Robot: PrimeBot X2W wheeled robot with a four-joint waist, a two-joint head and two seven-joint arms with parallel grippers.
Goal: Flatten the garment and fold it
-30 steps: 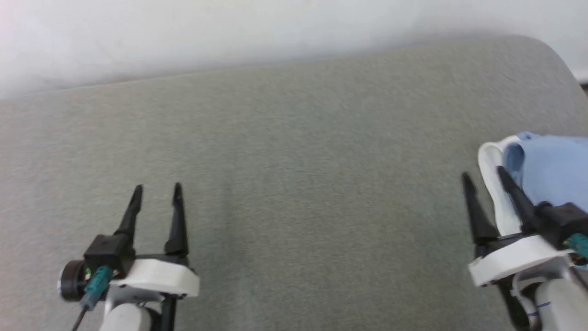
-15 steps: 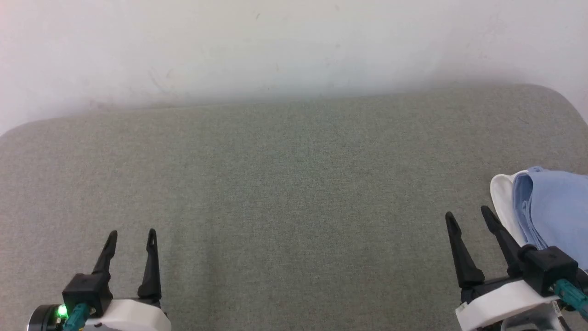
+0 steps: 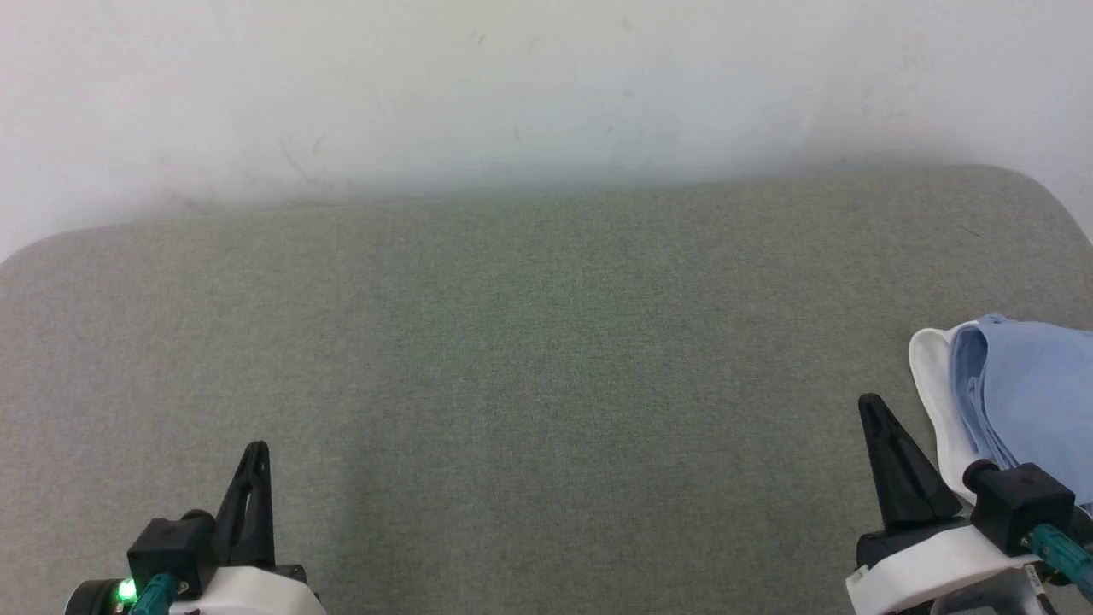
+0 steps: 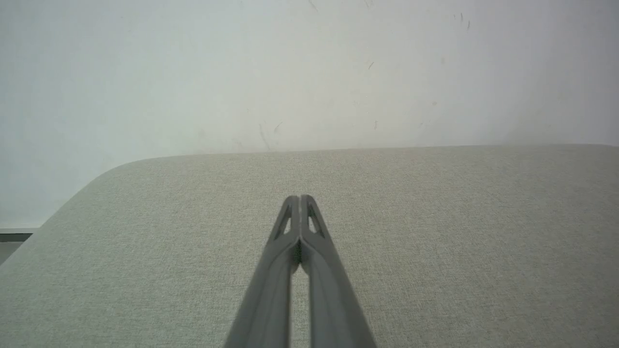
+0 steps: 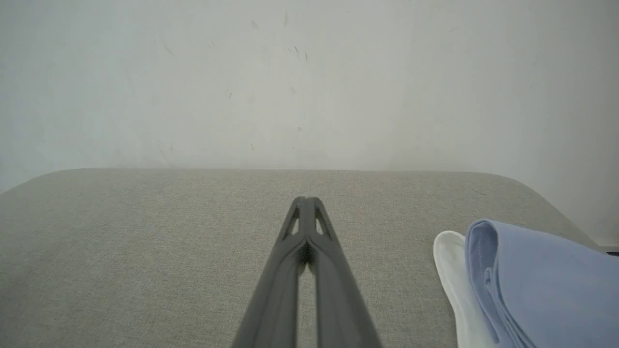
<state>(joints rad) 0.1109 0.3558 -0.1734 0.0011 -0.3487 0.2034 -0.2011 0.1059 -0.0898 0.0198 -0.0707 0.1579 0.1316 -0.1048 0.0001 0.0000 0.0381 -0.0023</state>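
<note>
The garment (image 3: 1025, 401) lies folded at the right edge of the grey table (image 3: 546, 359), light blue, on a folded white cloth that shows toward the middle. In the right wrist view the garment (image 5: 537, 285) sits at the lower right. My right gripper (image 3: 873, 408) is shut with nothing in it, just left of the white cloth and apart from it; its tips (image 5: 303, 200) meet over bare table. My left gripper (image 3: 255, 453) is shut and empty at the lower left, tips (image 4: 300, 199) pressed together above the cloth surface.
A white wall (image 3: 512, 85) runs along the table's far edge. The table's corners are rounded at the far left (image 4: 111, 171) and far right (image 3: 1046, 192). The grey surface stretches between the two grippers.
Both grippers went from open to shut. The head camera tilted up at first, so the whole picture shifted down; the garment lies where it was.
</note>
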